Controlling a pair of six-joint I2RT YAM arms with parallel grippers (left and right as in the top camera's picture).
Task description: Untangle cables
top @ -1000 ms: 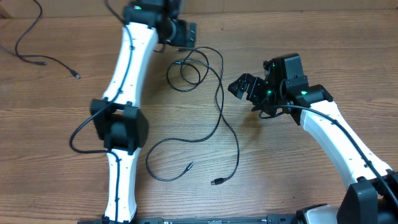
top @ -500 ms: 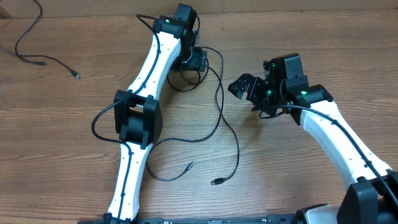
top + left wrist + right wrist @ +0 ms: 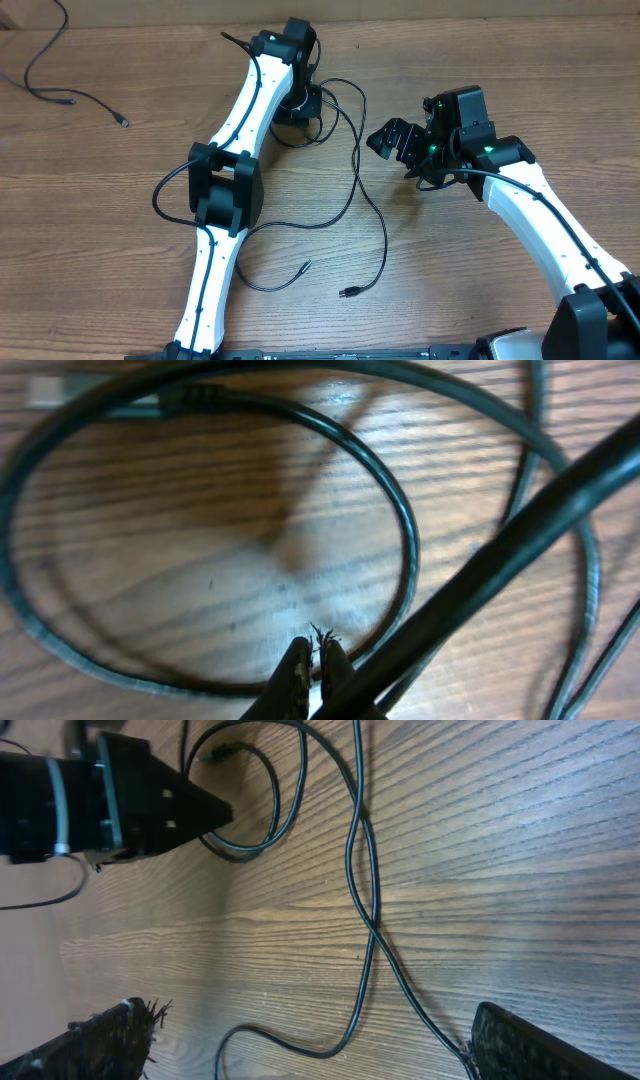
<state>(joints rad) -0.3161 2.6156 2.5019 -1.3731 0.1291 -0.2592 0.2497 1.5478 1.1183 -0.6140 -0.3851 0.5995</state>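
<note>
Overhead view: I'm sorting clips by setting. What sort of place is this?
Likely a robotics lab or test bench: a white left arm and right arm work over a wood-grain table, with thin black cables strewn on it. No walls or room show.
</note>
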